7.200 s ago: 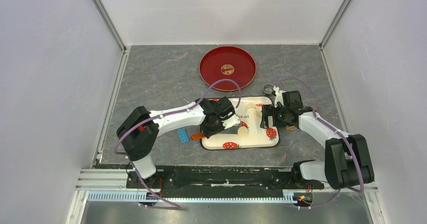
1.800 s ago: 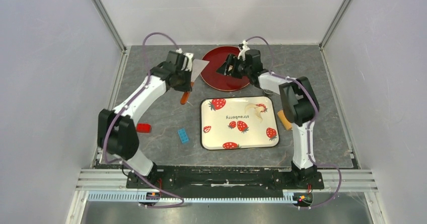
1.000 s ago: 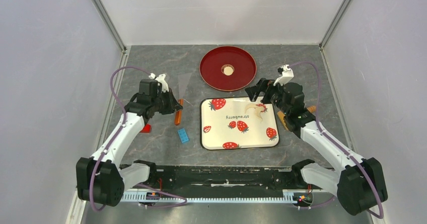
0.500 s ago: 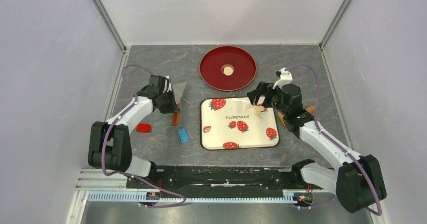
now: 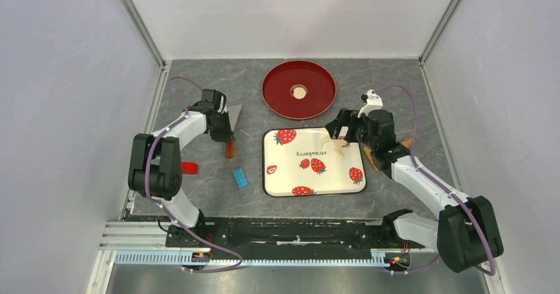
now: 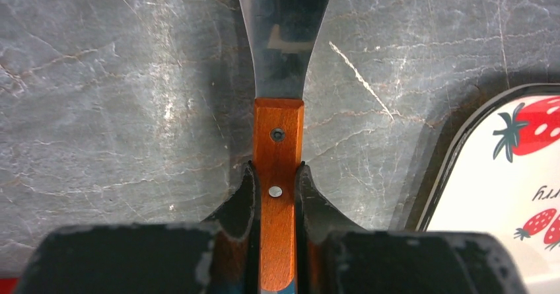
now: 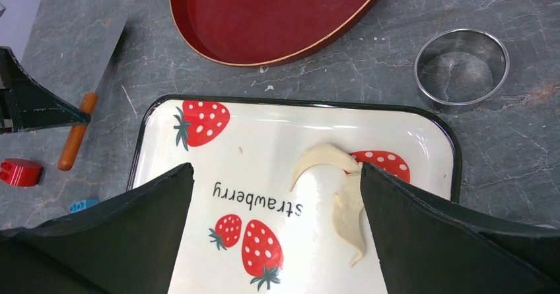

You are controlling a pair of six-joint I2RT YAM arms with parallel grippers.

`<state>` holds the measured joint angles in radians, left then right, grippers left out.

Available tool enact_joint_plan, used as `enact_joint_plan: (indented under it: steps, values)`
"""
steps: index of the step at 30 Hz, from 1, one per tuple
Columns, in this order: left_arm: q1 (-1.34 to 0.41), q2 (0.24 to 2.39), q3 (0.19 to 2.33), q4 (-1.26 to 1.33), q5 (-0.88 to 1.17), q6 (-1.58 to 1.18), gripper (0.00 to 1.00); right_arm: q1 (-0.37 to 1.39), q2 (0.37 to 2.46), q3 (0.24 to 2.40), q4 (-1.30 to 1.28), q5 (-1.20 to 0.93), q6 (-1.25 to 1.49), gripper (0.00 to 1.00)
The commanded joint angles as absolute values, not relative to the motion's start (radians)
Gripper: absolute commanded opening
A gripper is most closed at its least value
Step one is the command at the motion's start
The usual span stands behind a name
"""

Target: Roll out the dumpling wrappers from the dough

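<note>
Wrapper (image 5: 300, 92) landed in red plate (image 5: 277, 90) | scraps (image 7: 349, 211) — tray (image 7: 264, 155) | left claw (image 6: 277, 175): scraper (image 6: 278, 125)

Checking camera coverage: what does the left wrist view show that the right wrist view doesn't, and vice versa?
Left wrist only: the rivets on the spatula's orange handle. Right wrist only: the red plate, metal ring, dough scraps and the open right gripper. Both: the left gripper clamped on the spatula, the blue block and the strawberry tray.
</note>
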<state>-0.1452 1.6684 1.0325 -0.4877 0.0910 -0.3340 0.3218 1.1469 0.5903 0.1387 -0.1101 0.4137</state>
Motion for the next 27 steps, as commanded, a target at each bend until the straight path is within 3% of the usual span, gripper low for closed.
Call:
enact_joint_plan:
  steps: [1, 4, 6, 7, 21, 27]
  values:
    - [-0.133, 1.705, 1.101, -0.536, 0.075, -0.318, 0.05, 0.313, 1.155, 0.603, 0.135, -0.132, 0.395, 0.98]
    - [-0.129, 1.726, 1.118, -0.555, 0.109, -0.299, 0.15, 0.311, 1.157, 0.609, 0.13, -0.139, 0.395, 0.98]
    - [-0.125, 1.723, 1.115, -0.553, 0.136, -0.296, 0.42, 0.311, 1.157, 0.609, 0.129, -0.142, 0.397, 0.98]
    - [-0.123, 1.713, 1.107, -0.542, 0.156, -0.294, 0.7, 0.311, 1.157, 0.609, 0.127, -0.143, 0.396, 0.98]
    - [-0.002, 1.45, 0.895, -0.214, 0.597, -0.444, 0.75, 0.31, 1.162, 0.611, 0.115, -0.148, 0.389, 0.98]
    - [0.028, 1.267, 0.82, -0.175, 0.573, -0.409, 0.75, 0.305, 1.156, 0.617, 0.092, -0.143, 0.375, 0.98]
